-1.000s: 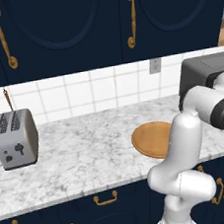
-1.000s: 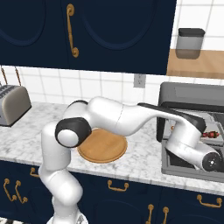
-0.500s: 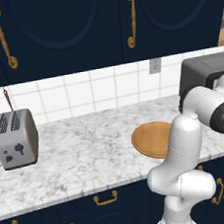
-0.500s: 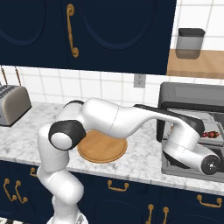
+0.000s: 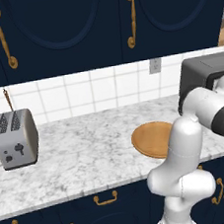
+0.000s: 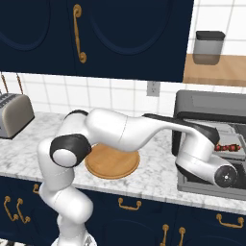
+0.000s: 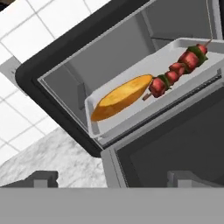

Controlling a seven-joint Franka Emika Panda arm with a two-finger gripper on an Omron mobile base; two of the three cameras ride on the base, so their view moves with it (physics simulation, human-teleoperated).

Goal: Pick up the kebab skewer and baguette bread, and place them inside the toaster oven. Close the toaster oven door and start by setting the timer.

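The toaster oven (image 7: 52, 65) (image 6: 211, 108) (image 5: 203, 70) stands at the right end of the counter. Its door (image 7: 175, 140) (image 6: 204, 186) hangs open, folded down toward me. Inside, a light tray (image 7: 131, 116) carries the golden baguette bread (image 7: 122, 96) and, to its right, the kebab skewer (image 7: 177, 72) (image 6: 229, 147), end to end with the bread. My gripper (image 7: 109, 178) hovers just in front of the open door, open, with nothing between its fingertips (image 7: 41, 177). In the right base view my wrist sits over the lowered door.
An empty round wooden plate (image 5: 154, 138) (image 6: 113, 161) lies on the marble counter (image 5: 89, 151) left of the oven. A silver two-slot toaster (image 5: 15, 138) (image 6: 14, 113) stands far left. Dark blue cabinets (image 5: 73, 24) hang overhead, and a grey canister (image 6: 209, 45) sits on a shelf.
The arm's elbow and shoulder have shifted slightly while the hand stays near the oven's open door. The jaws remain open; bread and skewer lie still on the tray.
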